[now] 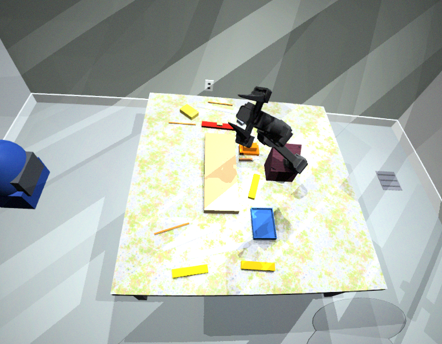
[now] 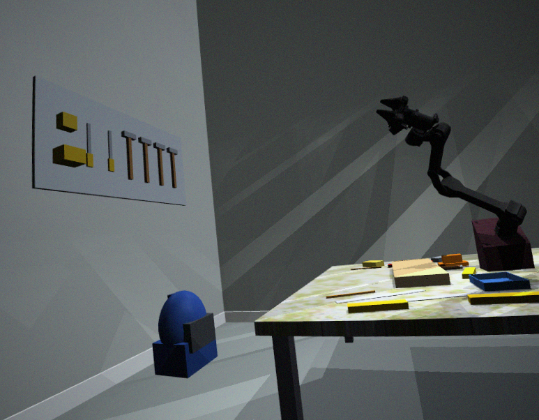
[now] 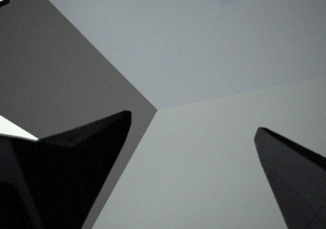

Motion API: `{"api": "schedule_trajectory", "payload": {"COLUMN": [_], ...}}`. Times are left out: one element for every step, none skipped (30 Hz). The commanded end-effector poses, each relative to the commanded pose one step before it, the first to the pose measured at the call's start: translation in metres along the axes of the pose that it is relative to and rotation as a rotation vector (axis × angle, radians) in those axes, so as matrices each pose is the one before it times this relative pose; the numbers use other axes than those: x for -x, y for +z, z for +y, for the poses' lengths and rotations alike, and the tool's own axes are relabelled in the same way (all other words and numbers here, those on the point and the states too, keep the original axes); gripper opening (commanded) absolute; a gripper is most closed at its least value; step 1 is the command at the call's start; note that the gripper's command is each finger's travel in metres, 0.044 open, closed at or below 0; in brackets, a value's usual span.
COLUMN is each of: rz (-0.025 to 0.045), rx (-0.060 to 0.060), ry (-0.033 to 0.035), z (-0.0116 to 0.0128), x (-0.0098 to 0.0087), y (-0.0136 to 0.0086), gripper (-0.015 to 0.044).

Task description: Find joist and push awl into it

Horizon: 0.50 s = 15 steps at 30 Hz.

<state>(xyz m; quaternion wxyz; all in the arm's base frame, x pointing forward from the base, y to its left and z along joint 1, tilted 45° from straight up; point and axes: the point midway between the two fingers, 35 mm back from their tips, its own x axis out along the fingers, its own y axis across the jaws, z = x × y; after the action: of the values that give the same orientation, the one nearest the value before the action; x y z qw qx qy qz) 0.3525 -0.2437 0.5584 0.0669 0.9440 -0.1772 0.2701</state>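
Note:
The pale floor panel [image 1: 221, 170] [image 2: 420, 271] lies flat on the table. The orange block that looks like the stud finder [image 1: 249, 148] [image 2: 451, 259] sits beside the panel's edge, towards the arm's base. A thin tool with an orange handle, seemingly the awl [image 1: 245, 159], lies next to it. The blue tray [image 1: 263, 226] [image 2: 504, 285] is empty. My gripper [image 1: 234, 109] [image 2: 379, 106] [image 3: 192, 125] is open and empty, raised high above the table. The wrist view shows only walls and ceiling between the fingers. No joist or hole can be made out.
The arm stands on a maroon block [image 1: 278, 168] [image 2: 504, 252]. A yellow bar [image 1: 254, 186] lies between panel and base. A red bar [image 1: 210, 124] and a yellow block [image 1: 188, 111] lie beyond the panel. An orange stick [image 1: 171, 228] and two yellow bars [image 1: 190, 271] [image 1: 257, 266] lie near the front.

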Motion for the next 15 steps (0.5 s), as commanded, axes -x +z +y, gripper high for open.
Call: {"api": "schedule_trajectory", "payload": {"rz": [0.00279,0.00837,0.01392,0.01943,0.02488,0.03016,0.03272,0.03275,0.03261,0.03248,0.02943,0.03199,0.03354,0.03336,0.03320], "rx": [0.0022,0.0067,0.0112,0.0158,0.0205,0.0253,0.0280,0.0285,0.0289,0.0293,0.0327,0.0361,0.0385,0.0389,0.0392], "ry": [0.00179,0.00535,0.00887,0.01232,0.01567,0.01881,0.02014,0.01985,0.01942,0.01897,0.01789,0.01918,0.01975,0.01923,0.01869], "z": [0.00064,0.00190,0.00314,0.00433,0.00548,0.00653,0.00697,0.00686,0.00670,0.00654,0.00651,0.00697,0.00717,0.00699,0.00681], "x": [0.00043,0.00131,0.00217,0.00301,0.00381,0.00453,0.00476,0.00458,0.00437,0.00416,0.00365,0.00382,0.00382,0.00359,0.00336], "y": [-0.00125,-0.00375,-0.00624,-0.00873,-0.01122,-0.01363,-0.01484,-0.01489,-0.01487,-0.01484,-0.01353,-0.01475,-0.01549,-0.01543,-0.01537], "gripper": [0.0426,0.0440,0.0440,0.0440,0.0440,0.0440,0.0440,0.0440,0.0440,0.0440,0.0440,0.0440,0.0440,0.0440,0.0440]}}
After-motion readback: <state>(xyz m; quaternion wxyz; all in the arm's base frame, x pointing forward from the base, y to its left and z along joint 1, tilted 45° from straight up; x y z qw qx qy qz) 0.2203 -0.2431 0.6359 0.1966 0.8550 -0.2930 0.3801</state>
